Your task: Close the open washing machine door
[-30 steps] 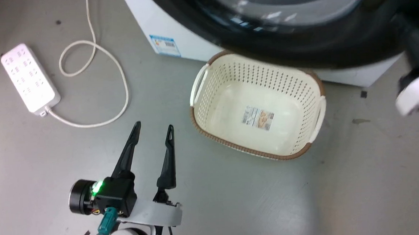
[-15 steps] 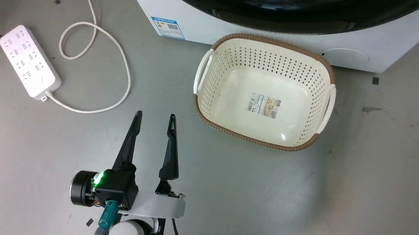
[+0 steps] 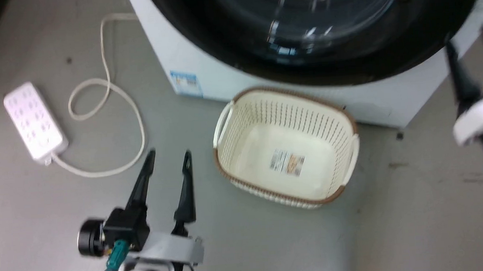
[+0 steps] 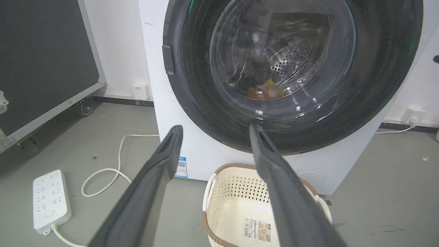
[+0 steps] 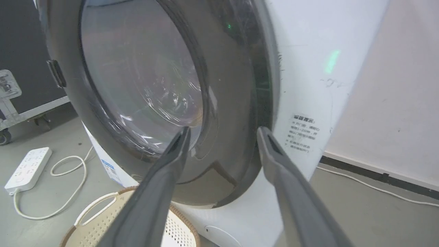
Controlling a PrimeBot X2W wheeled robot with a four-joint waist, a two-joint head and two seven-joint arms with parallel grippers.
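Note:
The white washing machine (image 3: 204,73) fills the top of the head view. Its round black-rimmed door (image 3: 325,69) with the glass bowl lies flat against the front. The left wrist view shows the door (image 4: 192,103) flush on the washing machine (image 4: 154,103), with the steel drum visible through the glass. My left gripper (image 3: 169,153) hangs open over the floor, short of the machine; its own view shows the left gripper (image 4: 215,127) empty. My right gripper (image 3: 466,38) is open at the machine's right corner. The right gripper (image 5: 223,130) points at the door (image 5: 233,103) rim, close to it.
An empty cream basket (image 3: 224,124) with a brown rim stands on the floor just below the door. A white power strip (image 3: 33,121) and its looped cord (image 3: 109,93) lie to the left. A black wheeled case (image 4: 44,61) stands left of the machine.
The head camera has shifted. The door overhung the basket a second ago and now lies back against the machine's front. The right gripper is back at the right edge. The left gripper stays open.

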